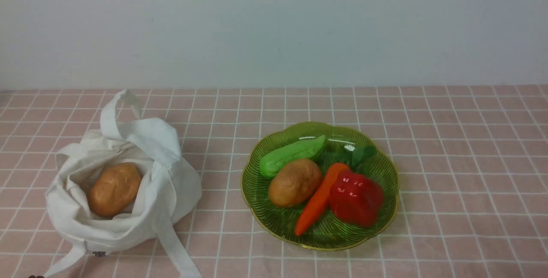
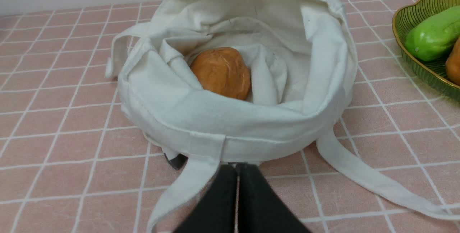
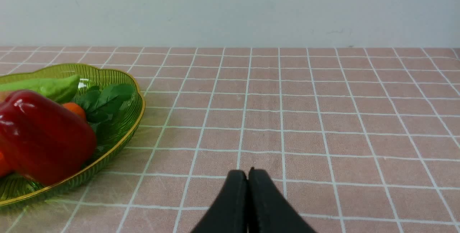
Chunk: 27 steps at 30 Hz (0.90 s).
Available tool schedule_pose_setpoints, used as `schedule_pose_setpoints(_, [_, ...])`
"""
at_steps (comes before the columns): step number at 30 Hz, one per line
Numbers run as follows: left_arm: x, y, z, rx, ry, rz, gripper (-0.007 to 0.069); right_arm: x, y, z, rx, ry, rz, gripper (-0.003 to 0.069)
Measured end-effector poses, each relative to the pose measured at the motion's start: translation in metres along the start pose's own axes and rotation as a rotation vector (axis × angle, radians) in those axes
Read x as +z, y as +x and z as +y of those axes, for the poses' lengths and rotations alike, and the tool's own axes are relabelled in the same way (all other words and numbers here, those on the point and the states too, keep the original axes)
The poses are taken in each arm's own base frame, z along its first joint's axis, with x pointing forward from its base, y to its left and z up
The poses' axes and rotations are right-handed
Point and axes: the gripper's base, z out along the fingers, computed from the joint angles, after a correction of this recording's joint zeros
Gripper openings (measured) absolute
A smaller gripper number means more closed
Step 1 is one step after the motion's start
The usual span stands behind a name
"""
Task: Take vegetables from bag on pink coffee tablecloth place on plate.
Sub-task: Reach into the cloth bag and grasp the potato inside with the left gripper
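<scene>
The off-white cloth bag [image 1: 162, 183] lies open at the left on the pink grid tablecloth [image 1: 449, 149], with one orange-brown potato [image 1: 114, 189] inside; the potato also shows in the left wrist view [image 2: 222, 72]. The green plate [image 1: 257, 188] to the right holds a light green gourd [image 1: 291, 155], a second potato [image 1: 295, 182], an orange carrot [image 1: 319, 198] and a red bell pepper [image 1: 356, 198]. My left gripper [image 2: 237, 170] is shut and empty, just in front of the bag's near hem [image 2: 230, 136]. My right gripper [image 3: 248, 175] is shut and empty over bare cloth, right of the plate [image 3: 118, 143]. Neither gripper shows in the front view.
The bag's long strap handles trail over the cloth: one [image 1: 177, 248] toward the table's front edge, one looped up [image 1: 115, 115] behind the bag. A pale wall [image 1: 274, 25] closes the far side of the table. A small dark tag [image 1: 99, 253] hangs at the bag's hem.
</scene>
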Motion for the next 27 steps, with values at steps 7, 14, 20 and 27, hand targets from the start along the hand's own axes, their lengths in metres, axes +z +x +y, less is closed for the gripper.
schedule_pose_setpoints(7, [0.0,0.0,0.0,0.0,0.0,0.0,-0.0005,0.0,0.0,0.0,0.0,0.0,0.0,-0.0015])
schedule_pose_setpoints(14, [0.0,0.0,0.0,0.0,0.0,0.0,-0.0005,0.0,0.0,0.0,0.0,0.0,0.0,-0.0015])
schedule_pose_setpoints(20, [0.0,0.0,0.0,0.0,0.0,0.0,-0.0005,0.0,0.0,0.0,0.0,0.0,0.0,-0.0015])
schedule_pose_setpoints(27, [0.0001,-0.001,-0.0002,-0.013,0.002,-0.014,-0.0005,0.0,0.0,0.0,0.0,0.0,0.0,-0.0015])
